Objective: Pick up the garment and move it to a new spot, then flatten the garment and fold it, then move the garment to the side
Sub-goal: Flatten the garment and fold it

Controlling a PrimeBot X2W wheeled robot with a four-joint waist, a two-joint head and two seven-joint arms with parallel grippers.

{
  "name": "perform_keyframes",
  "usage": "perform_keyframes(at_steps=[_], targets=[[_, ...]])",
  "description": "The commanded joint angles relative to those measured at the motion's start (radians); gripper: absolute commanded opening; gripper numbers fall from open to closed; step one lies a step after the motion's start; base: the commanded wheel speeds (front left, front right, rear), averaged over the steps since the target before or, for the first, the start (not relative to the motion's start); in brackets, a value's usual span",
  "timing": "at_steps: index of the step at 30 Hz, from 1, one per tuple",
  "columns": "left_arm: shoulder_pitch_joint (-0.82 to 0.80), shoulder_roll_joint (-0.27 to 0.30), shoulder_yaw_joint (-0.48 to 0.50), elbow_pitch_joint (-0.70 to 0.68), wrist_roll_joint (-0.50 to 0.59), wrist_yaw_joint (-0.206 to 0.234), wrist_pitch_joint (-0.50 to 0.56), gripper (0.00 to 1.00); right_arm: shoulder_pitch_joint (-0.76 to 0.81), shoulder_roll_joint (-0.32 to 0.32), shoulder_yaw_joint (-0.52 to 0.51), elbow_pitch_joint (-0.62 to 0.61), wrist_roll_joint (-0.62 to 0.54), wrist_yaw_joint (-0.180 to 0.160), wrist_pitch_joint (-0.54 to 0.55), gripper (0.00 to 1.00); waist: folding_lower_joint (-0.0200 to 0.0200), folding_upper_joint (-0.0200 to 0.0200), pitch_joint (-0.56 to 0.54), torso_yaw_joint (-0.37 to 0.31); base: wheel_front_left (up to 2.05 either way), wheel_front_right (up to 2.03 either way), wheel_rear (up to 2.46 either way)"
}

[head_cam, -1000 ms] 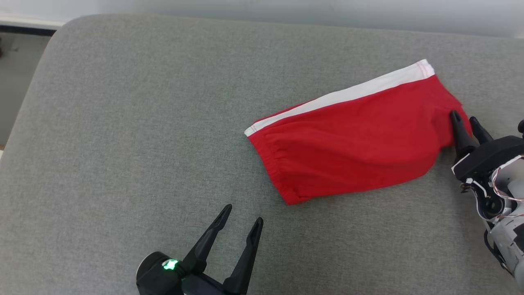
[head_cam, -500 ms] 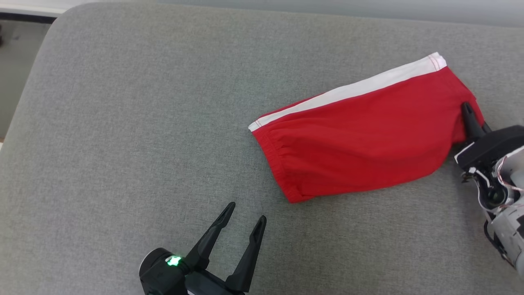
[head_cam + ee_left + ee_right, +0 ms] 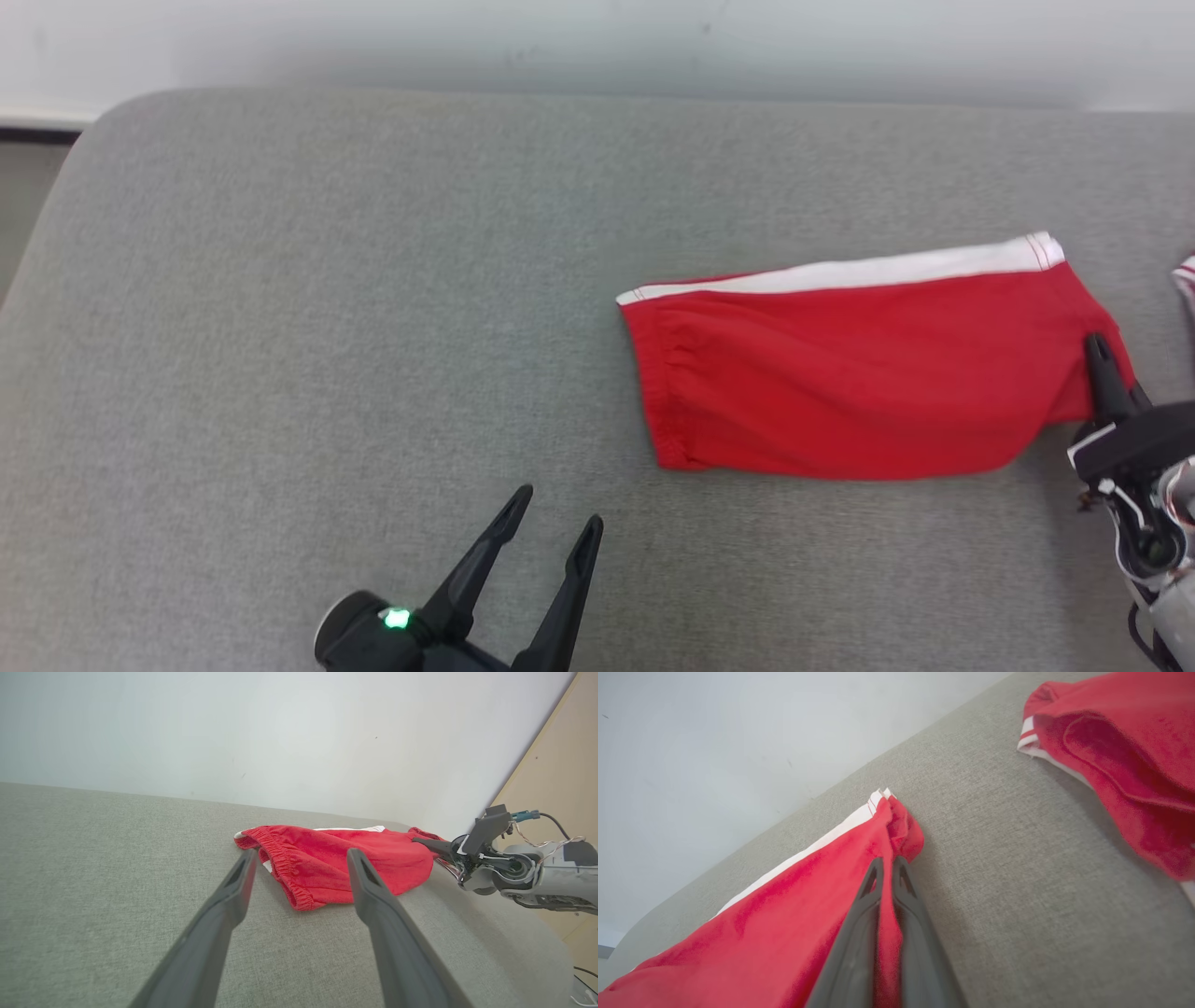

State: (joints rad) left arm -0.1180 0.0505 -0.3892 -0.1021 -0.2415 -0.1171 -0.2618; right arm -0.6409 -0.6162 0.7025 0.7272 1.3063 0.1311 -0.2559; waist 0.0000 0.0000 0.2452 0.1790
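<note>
The garment (image 3: 859, 373) is a pair of red shorts with a white side stripe, folded and lying on the grey cushioned surface (image 3: 308, 327) right of centre. My right gripper (image 3: 1100, 347) is shut on the garment's right-hand edge; in the right wrist view red cloth (image 3: 822, 896) is pinched between the closed fingers (image 3: 866, 914). My left gripper (image 3: 551, 509) stands open near the front edge, left of and below the garment's elastic waistband (image 3: 285, 872), apart from it and holding nothing. The left wrist view shows its fingers (image 3: 219, 914) spread with the garment (image 3: 336, 858) beyond them.
A second red and white garment (image 3: 1125, 751) lies to the right of the held one, its edge at the far right of the head view (image 3: 1186, 280). A pale wall (image 3: 597, 37) runs behind the cushion. The cushion's rounded left corner (image 3: 75, 159) drops off.
My right gripper closed on the garment's right edge. The garment's right end swung toward me, so the garment now lies level across the view. The camera tilted up, showing the wall.
</note>
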Motion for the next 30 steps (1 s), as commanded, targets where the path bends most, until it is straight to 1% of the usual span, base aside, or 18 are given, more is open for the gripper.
perform_keyframes(at_steps=[1, 6, 8, 13, 15, 18, 22, 30], targets=[[0.023, 0.000, 0.002, 0.003, 0.012, 0.002, -0.003, 1.00, 0.027, -0.009, -0.007, -0.008, 0.008, -0.001, -0.007, 0.00, 0.0000, 0.0000, -0.041, -0.038, 0.00, 0.00, 0.00], [0.046, 0.001, 0.002, 0.009, 0.015, 0.003, -0.003, 1.00, 0.074, -0.029, -0.033, -0.034, -0.012, -0.001, -0.010, 0.00, 0.0000, 0.0000, -0.085, -0.072, 0.00, 0.00, 0.00], [0.059, 0.000, -0.006, 0.014, 0.003, 0.004, -0.003, 1.00, 0.088, -0.023, -0.054, -0.051, -0.037, -0.001, -0.010, 0.00, 0.0000, 0.0000, -0.107, -0.082, 0.00, 0.00, 0.00], [0.064, 0.000, -0.020, 0.021, -0.009, 0.012, -0.003, 1.00, 0.084, -0.013, -0.064, -0.093, -0.094, -0.001, -0.010, 0.00, 0.0000, 0.0000, -0.138, -0.082, 0.00, 0.00, 0.00], [0.072, 0.001, -0.023, 0.024, -0.013, 0.015, -0.003, 1.00, 0.075, -0.007, -0.054, -0.113, -0.120, -0.001, -0.010, 0.00, 0.0000, 0.0000, -0.149, -0.080, 0.00, 0.00, 0.00], [0.083, 0.000, -0.027, 0.028, -0.019, 0.020, -0.003, 1.00, 0.051, 0.007, -0.025, -0.137, -0.152, -0.001, -0.010, 0.00, 0.0000, 0.0000, -0.165, -0.075, 0.00, 0.00, 0.00], [0.083, 0.000, -0.031, 0.032, -0.024, 0.027, -0.003, 1.00, 0.001, 0.035, 0.038, -0.157, -0.185, -0.001, 0.009, 0.00, 0.0000, 0.0000, -0.176, -0.067, 0.00, 0.00, 0.00], [0.074, 0.000, -0.046, 0.039, -0.036, 0.030, -0.003, 1.00, -0.100, 0.128, 0.181, -0.182, -0.211, 0.000, 0.045, 0.00, 0.0000, 0.0000, -0.183, -0.030, 0.00, 0.00, 0.00]])
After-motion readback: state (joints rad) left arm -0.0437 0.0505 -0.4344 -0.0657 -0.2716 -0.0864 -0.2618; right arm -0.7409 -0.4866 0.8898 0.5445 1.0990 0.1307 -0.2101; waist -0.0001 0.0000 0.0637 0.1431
